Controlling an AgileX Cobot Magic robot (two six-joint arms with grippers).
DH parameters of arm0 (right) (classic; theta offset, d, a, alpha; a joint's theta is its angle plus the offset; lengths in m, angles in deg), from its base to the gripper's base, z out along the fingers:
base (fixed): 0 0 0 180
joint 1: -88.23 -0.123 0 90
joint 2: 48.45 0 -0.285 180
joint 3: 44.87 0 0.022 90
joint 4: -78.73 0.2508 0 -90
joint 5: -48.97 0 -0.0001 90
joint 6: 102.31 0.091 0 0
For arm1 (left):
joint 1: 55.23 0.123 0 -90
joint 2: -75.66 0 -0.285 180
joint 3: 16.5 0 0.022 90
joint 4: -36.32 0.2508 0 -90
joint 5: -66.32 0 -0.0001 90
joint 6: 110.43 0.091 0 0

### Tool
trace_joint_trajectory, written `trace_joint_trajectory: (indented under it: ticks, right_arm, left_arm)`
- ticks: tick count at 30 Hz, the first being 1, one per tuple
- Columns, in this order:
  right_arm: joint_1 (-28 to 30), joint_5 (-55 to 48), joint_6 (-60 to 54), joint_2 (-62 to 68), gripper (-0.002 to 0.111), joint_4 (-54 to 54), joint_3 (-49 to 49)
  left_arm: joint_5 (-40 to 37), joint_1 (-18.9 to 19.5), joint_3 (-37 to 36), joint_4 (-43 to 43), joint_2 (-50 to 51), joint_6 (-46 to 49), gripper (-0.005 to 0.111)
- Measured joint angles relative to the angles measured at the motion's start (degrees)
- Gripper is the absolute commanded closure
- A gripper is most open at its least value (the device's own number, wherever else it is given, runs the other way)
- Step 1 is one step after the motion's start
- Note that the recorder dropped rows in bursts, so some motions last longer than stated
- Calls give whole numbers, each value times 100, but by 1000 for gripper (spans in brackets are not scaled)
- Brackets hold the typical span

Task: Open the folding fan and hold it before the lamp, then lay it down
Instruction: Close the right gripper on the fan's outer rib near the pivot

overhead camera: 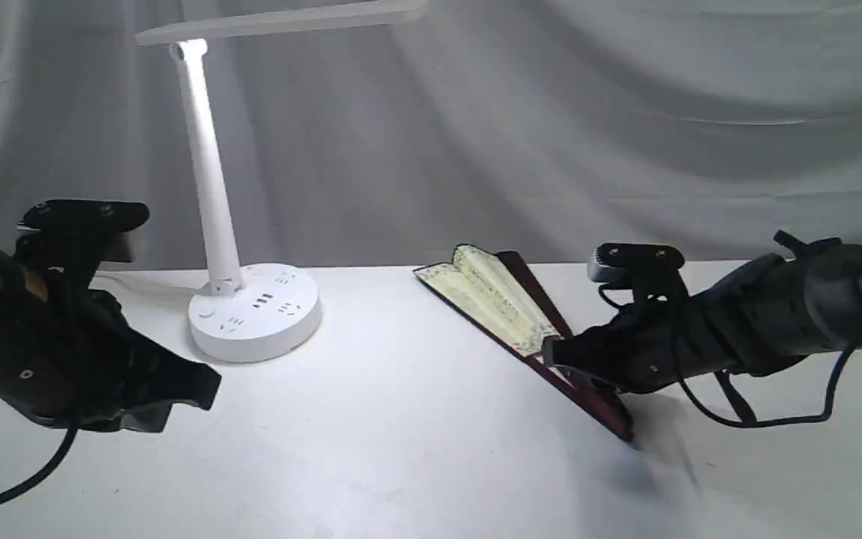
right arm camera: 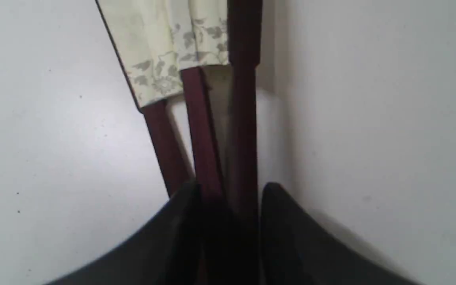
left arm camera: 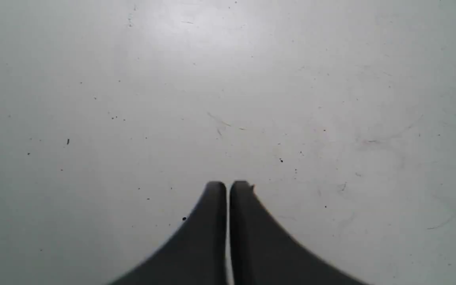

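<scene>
Few ribs [right arm camera: 200, 138] sit pinched in the right gripper [right arm camera: 231, 190], near their bare ends; the left gripper [left arm camera: 228, 184] hangs closed and empty. The folding fan [overhead camera: 502, 303] lies barely spread on the table [overhead camera: 401, 464], right of the lamp [overhead camera: 210, 187]: lifted so, it may swivel or slip.

On the worktop [overhead camera: 401, 419], the lamp [overhead camera: 212, 195] stands back left. The fan [overhead camera: 498, 299] lies to its right, ribs between the right gripper's [overhead camera: 562, 361] fingers – the left gripper [overhead camera: 203, 385] hangs front left.
</scene>
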Motion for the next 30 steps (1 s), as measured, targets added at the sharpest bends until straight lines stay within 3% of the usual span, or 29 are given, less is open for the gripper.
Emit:
trace_joint_trajectory:
  ticks: [21, 30]
  right_arm:
    - [0, -399, 221, 89, 82, -636, 22]
    - [0, -959, 1707, -114, 82, -2388, 65]
  left_arm:
    - [0, 0, 0, 0, 0, 0, 107]
    - [0, 0, 0, 0, 0, 0, 107]
